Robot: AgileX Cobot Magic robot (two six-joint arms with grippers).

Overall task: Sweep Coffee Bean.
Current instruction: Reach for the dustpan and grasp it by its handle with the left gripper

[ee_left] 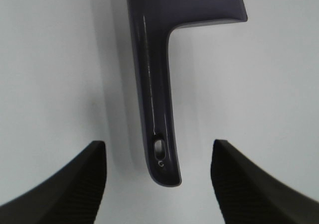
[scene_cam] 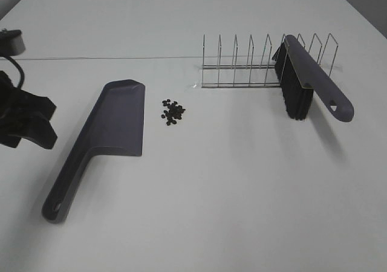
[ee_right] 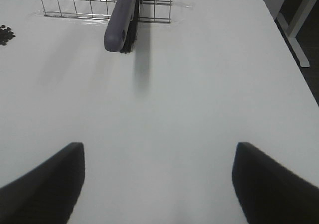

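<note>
Coffee bean (scene_cam: pixel 172 112) – a small loose cluster of tiny dark brown-black ovals – lies on the white table (scene_cam: pixel 242 193), just beside the open mouth of the dustpan (scene_cam: pixel 115 124) and apart from it. Most of the beans huddle close, with a few strays at the edge. The wire rack (scene_cam: pixel 242 66) stands behind them and to the right.

The dustpan is a dull purple-grey and lies flat, its long handle ending in a hanging hole. A tiny moulded mark beside that hole shows in the left wrist view, too small to read. A brush (scene_cam: pixel 308 81) of the same colour leans tilted in the right end of the rack, black bristles down. Its handle juts out past the wires and has a small pale triangle near the tip.

The left tool (ee_left: pixel 158 144) has its jaws spread on either side of the dustpan handle's end, not touching it. The right tool (ee_right: pixel 159 147) is spread wide over bare table – nothing between its jaws – with the brush well ahead of it.
</note>
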